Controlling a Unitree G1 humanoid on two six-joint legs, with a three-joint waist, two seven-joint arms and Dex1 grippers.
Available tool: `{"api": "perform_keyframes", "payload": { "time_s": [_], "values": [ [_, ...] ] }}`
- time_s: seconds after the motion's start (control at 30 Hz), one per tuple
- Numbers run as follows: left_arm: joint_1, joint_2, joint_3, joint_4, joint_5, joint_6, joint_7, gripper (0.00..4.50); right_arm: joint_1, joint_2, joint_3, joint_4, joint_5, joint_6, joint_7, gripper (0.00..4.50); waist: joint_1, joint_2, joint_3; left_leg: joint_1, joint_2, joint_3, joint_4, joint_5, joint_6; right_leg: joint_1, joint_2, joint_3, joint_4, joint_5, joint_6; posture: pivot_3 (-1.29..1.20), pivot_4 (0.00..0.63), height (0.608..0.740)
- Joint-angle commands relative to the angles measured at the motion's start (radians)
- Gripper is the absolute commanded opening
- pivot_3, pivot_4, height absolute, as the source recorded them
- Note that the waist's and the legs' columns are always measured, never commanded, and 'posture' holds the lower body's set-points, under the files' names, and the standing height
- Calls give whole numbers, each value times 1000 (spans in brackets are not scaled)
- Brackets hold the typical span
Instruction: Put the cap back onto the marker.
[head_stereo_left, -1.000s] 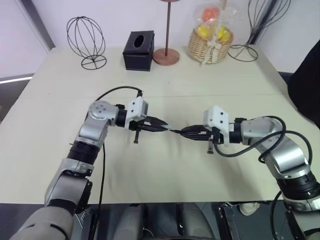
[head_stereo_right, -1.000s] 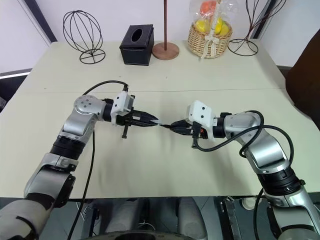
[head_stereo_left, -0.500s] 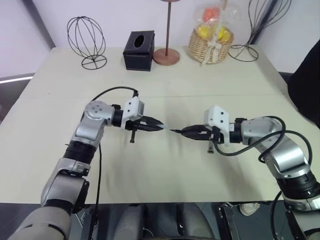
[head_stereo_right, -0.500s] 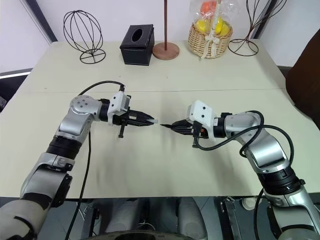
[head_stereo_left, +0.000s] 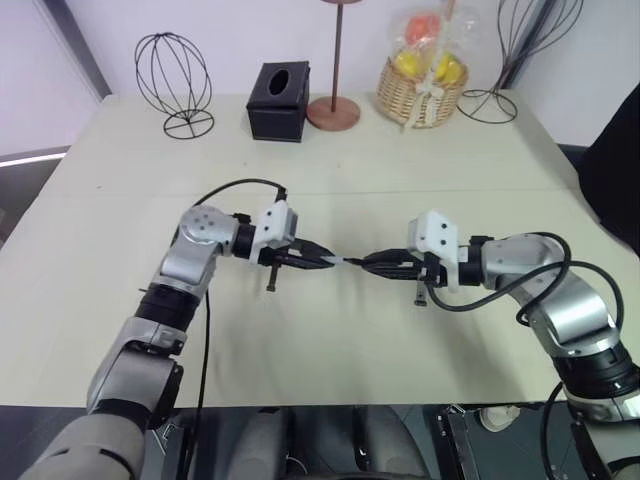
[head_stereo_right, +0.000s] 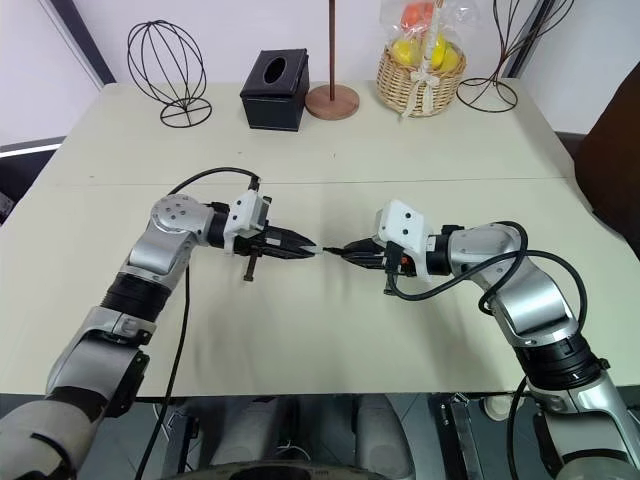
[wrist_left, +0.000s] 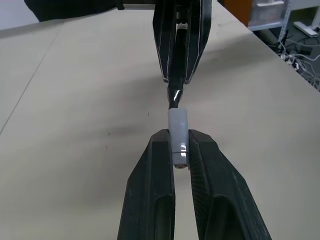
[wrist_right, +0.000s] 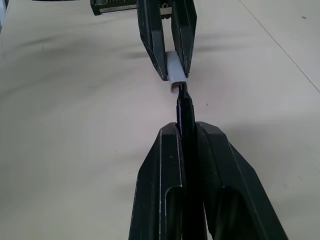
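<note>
Both arms reach inward, meeting mid-frame above the table (head_stereo_left: 330, 350). The left gripper (wrist_left: 178, 150) pinches the cap (wrist_left: 178, 132); the right gripper (wrist_right: 186, 131) clamps the marker (wrist_right: 185, 107), whose tip is at the cap's mouth.

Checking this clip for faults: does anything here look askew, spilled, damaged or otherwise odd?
Nothing stands out. The left claw holds the cap and the right claw holds the marker, tip at the cap's mouth and roughly in line. The table beneath shows no spill.
</note>
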Motion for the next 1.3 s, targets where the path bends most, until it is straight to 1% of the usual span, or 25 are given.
{"api": "perform_keyframes", "payload": {
  "time_s": [0.03,0.67,0.87,0.97,1.07,1.3],
  "values": [
    [-16,-9,3,-11,3,-16,12,68,-16,6,-12,-26,8,-14,-5,0,0,0,0,0,0,0,0,0,0,0,0,0,0,0,0,0,150,740],
    [-92,-76,-24,136,72,-120,-1,68,-19,16,-7,-21,3,-18,-23,0,0,0,0,0,0,0,0,0,0,0,0,0,0,0,0,0,150,740],
    [-124,-55,-61,205,145,-281,-35,68,-24,-9,14,-18,-41,-71,3,0,0,0,0,0,0,0,0,0,0,0,0,0,0,0,0,0,150,740],
    [-143,-53,-72,241,145,-339,-74,68,-30,-10,16,-14,-45,-78,15,0,0,0,0,0,-1,0,0,0,0,0,0,0,0,0,0,0,150,740],
    [-163,-64,-74,274,144,-383,-85,68,-36,-3,17,-8,-52,-84,17,0,0,0,0,0,0,0,0,0,0,0,0,0,0,0,0,0,150,740],
    [-191,-119,-86,333,173,-443,-51,68,-33,11,20,-20,-55,-76,6,0,0,0,0,0,-1,0,0,0,0,0,0,0,0,0,0,0,150,740]
  ]
}}
